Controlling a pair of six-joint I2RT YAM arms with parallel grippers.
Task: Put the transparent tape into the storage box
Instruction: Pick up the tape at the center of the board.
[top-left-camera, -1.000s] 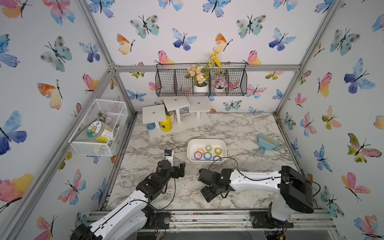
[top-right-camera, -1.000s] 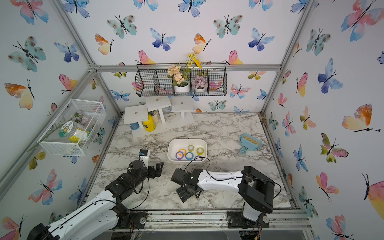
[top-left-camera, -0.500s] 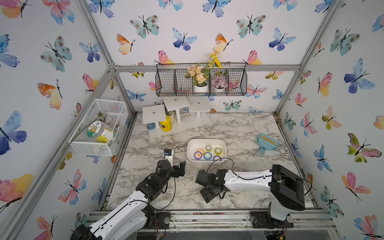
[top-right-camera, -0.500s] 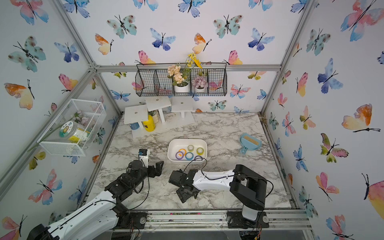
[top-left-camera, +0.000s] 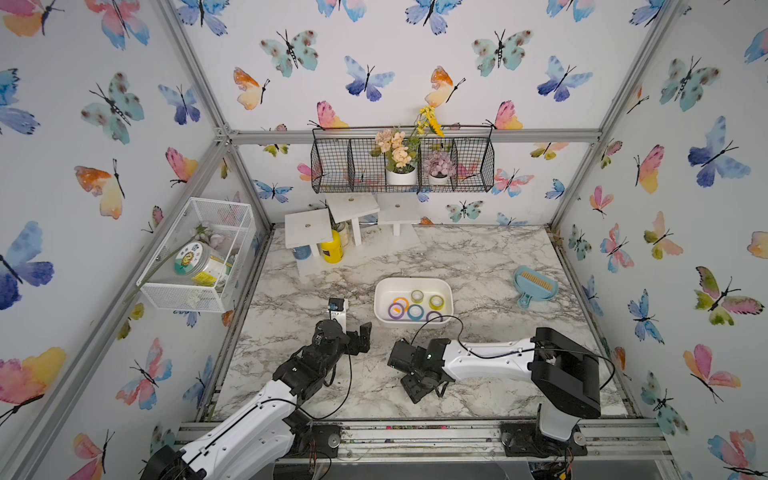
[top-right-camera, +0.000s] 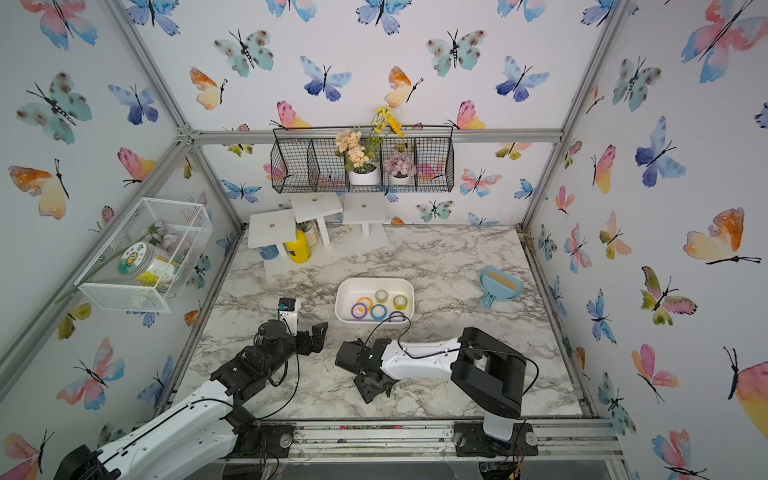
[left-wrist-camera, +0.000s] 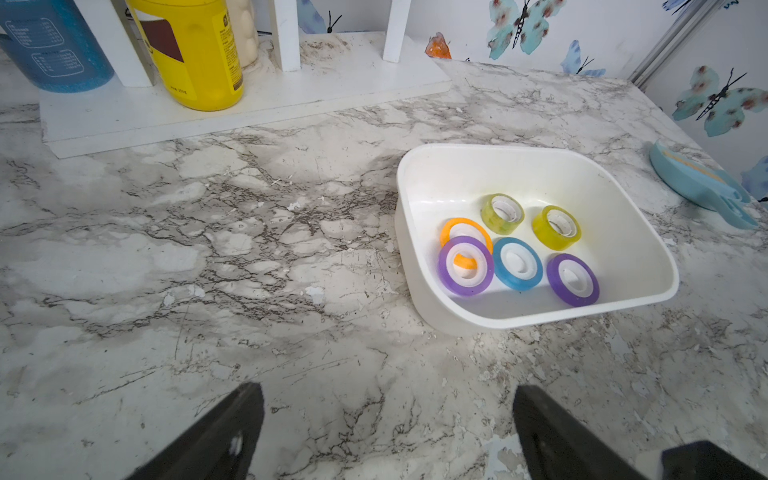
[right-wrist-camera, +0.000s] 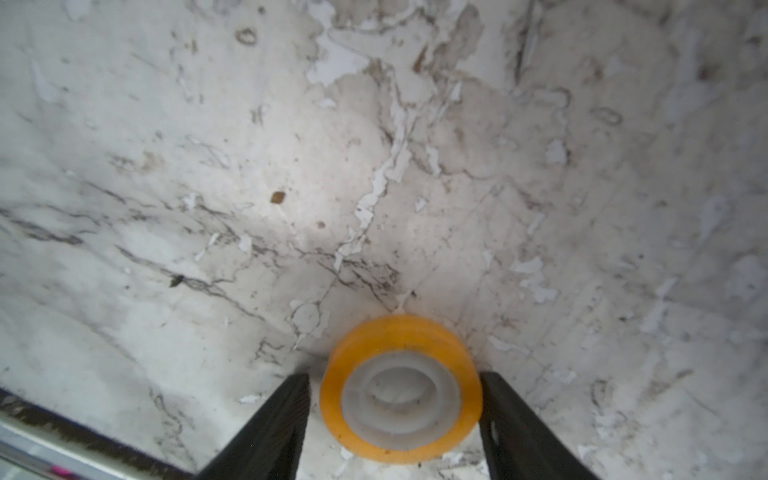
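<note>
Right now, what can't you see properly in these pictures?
- Orange roll: hidden under the right gripper in both top views; the right wrist view is blurred.
- Whether its fingers touch the roll: unclear.
- Left gripper: fingers cut by the wrist view's edge.
- Storage box: the near purple roll is half hidden by its wall in the top views only.

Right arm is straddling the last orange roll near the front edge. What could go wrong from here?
1. In the right wrist view the orange roll sits roughly centred between the right gripper fingers, close to both; closing may still push it aside rather than grip it.
2. The storage box holds six rolls near its front wall; a drop there could land on the purple roll already leaning on another orange roll, and roll about.
</note>
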